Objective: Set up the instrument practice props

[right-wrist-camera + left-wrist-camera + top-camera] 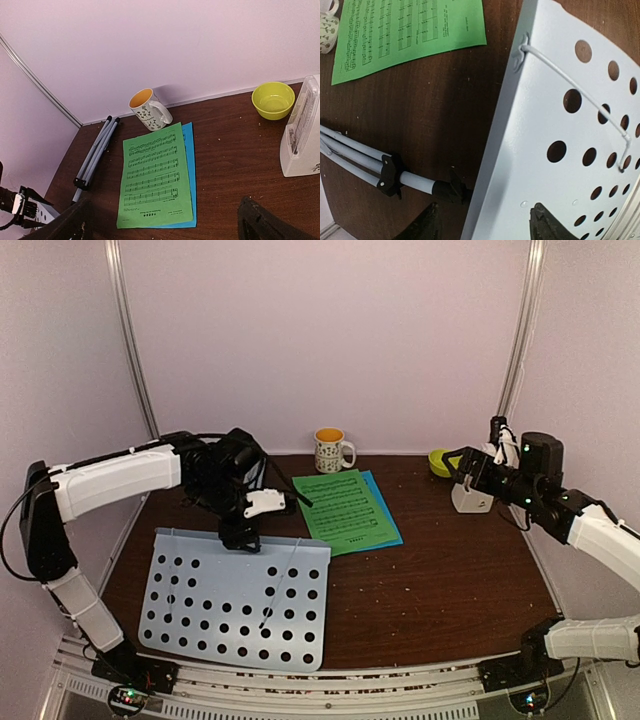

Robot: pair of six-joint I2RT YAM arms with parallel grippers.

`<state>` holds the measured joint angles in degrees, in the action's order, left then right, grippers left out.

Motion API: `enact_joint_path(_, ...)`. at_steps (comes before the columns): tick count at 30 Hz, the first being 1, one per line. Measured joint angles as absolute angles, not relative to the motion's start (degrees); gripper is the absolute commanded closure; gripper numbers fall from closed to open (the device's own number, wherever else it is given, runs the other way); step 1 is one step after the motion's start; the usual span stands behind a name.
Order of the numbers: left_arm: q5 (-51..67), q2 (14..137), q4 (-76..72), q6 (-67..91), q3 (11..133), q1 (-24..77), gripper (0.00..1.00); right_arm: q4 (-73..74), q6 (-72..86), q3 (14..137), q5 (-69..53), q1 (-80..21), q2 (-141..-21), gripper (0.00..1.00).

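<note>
Left gripper [485,227] astride the edge of the music stand [560,150], jaws apart.

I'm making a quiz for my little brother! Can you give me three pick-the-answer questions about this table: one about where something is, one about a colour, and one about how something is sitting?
1. Where is the mug?
A. at the back, by the wall
B. at the near edge
C. on the floor

2. Which colour music sheet lies on top?
A. blue
B. green
C. red

3. How is the tripod?
A. standing, legs spread
B. hanging in the air
C. folded, lying on the table

Answers:
1 A, it stands close to the back wall.
2 B, the green sheet covers the blue sheet, with only an edge peeking out.
3 C, its legs are bunched together, flat on the wood.
</note>
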<state>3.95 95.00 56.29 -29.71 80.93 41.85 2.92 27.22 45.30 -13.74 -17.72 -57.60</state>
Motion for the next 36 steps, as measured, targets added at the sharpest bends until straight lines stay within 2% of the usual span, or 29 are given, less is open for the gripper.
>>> enact_joint_path(3,2.11,96.77,56.29,-30.76,81.1,42.15,0.56,2.37,27.44,44.99,-13.93,-17.65,-57.6,0.0)
enact_joint_path(11,0.19,98.1,56.18,-32.95,81.3,42.17,0.75,1.89,27.7,44.25,-13.98,-17.63,-57.36,0.0)
enact_joint_path(21,-2.83,99.24,55.59,-35.0,82.08,42.65,0.81,1.87,27.88,44.25,-13.98,-17.61,-57.01,0.0)
enact_joint_path(28,-3.16,100.18,55.48,-35.46,82.08,43.48,1.0,1.91,27.88,44.23,-13.98,-17.58,-55.77,0.0)
enact_joint_path(36,-2.79,100.18,55.4,-36.6,82.65,43.77,1.0,1.91,27.88,44.05,-13.89,-17.41,-52.62,0.0)
